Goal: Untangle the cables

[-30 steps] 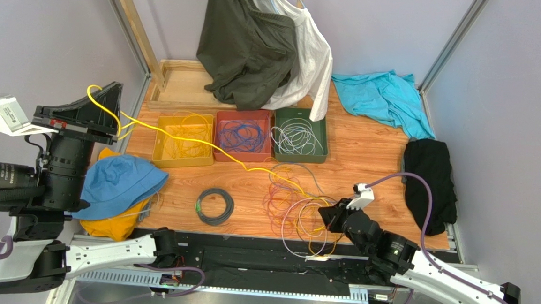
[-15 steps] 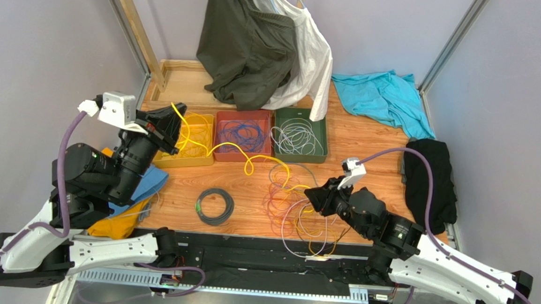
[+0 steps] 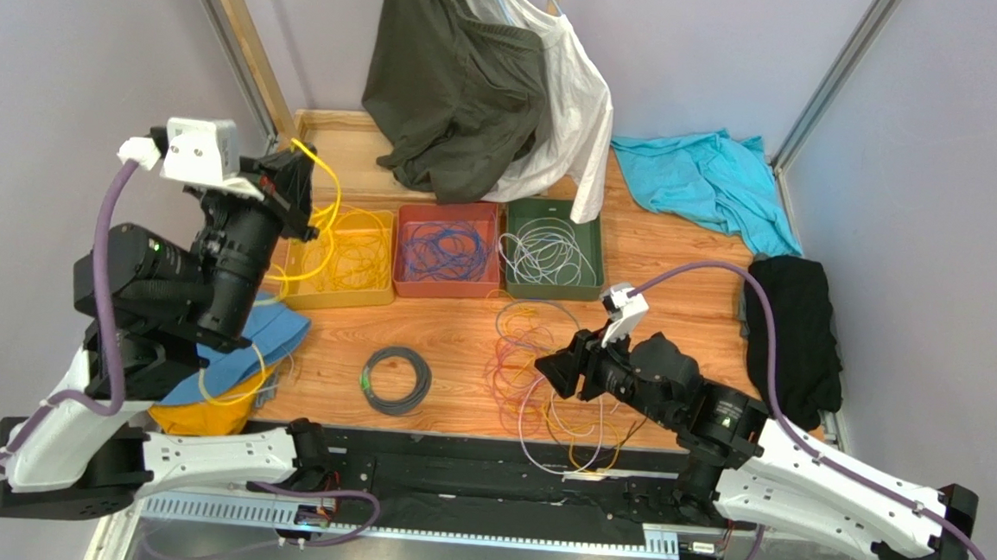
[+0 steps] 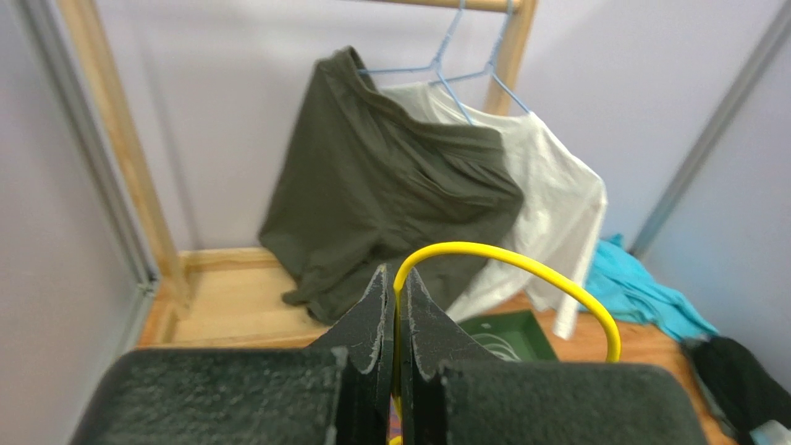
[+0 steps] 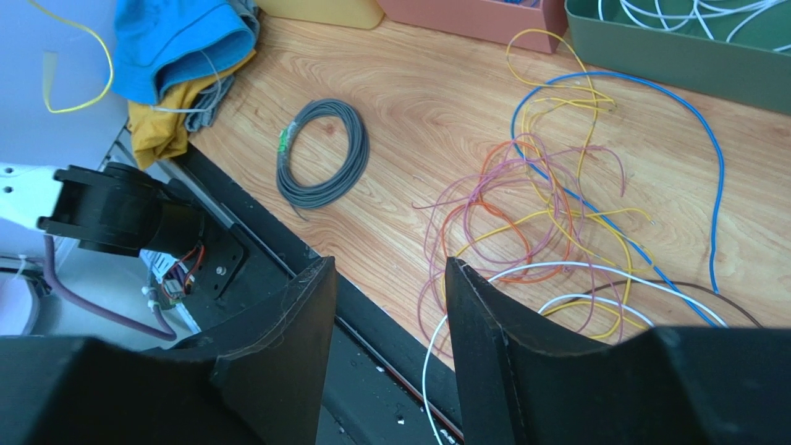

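The cables [image 3: 560, 377] lie as a loose tangle of purple, orange, yellow and white strands on the wooden table, right of centre; in the right wrist view the cables [image 5: 548, 209] spread out beyond my fingers. My right gripper [image 3: 548, 371] hovers at the tangle's left edge, open, with nothing between its fingers [image 5: 390, 264]. My left gripper [image 3: 291, 184] is raised at the back left, shut on a yellow cable [image 3: 332, 182] that droops past the yellow bin [image 3: 292, 296], its loose end over the blue hat. In the left wrist view the yellow cable [image 4: 520, 264] arcs out from the shut gripper [image 4: 395, 274].
A red bin [image 3: 445, 287] and a green bin [image 3: 551, 287] holding wires stand beside the yellow one. A grey coil [image 3: 395, 380] lies centre front. A blue hat [image 3: 253, 340] lies at the left. Hanging clothes [image 3: 464, 83], teal cloth [image 3: 712, 176] and black cloth [image 3: 793, 331] ring the table.
My right gripper opened, let go of the yellow cable and moved left. My left arm swung right over the yellow bin, and the once taut cable now hangs slack in the air.
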